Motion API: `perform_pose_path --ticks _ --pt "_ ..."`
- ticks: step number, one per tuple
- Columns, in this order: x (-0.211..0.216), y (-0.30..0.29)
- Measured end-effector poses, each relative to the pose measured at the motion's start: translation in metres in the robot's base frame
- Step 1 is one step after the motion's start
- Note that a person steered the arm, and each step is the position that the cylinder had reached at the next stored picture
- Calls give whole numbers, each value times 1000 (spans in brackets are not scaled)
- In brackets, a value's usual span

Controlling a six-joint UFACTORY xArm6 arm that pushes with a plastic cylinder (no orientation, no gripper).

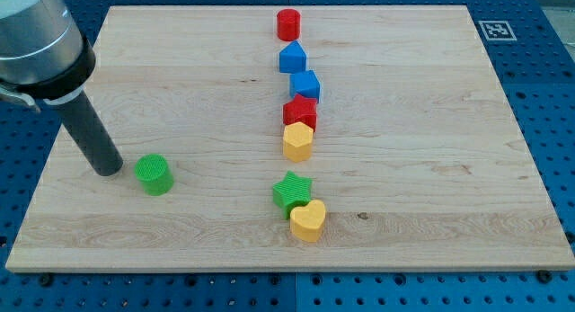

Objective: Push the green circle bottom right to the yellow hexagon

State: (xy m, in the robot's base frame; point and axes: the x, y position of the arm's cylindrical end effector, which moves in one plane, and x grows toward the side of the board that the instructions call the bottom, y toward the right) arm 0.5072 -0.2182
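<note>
- resting on the worktop (180, 236), my tip (110, 168) sits just to the view's left of the green circle (154, 174), near it, though i cannot tell whether they touch.
- there is no claw on this arm, only the dark rod, so nothing is clenched, released or grasped.
- the green circle stands in the lower left part of the board, well apart from every other block.
- the yellow hexagon (297, 142) is toward the middle, touching the red block (300, 112) above it.
- above that run two blue blocks (305, 84) (292, 57) and a red cylinder (287, 24) near the view's top.
- below the hexagon, a green star (291, 191) touches a yellow heart (308, 220).
- i judge the step in hand to be the start of the push: the tip is behind the circle, the circle not yet near its goal.
- the next move calls for a push toward the view's right, ending at the hexagon's lower left.
- the star and heart lie close to that route, so the line must skirt them.
</note>
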Motion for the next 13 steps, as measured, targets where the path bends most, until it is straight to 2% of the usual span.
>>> perform_pose_path --ticks 3,5,7,9,13 --pt "11 58" --pt "33 84" --pt "33 127" --pt "51 131" --pt "35 178"
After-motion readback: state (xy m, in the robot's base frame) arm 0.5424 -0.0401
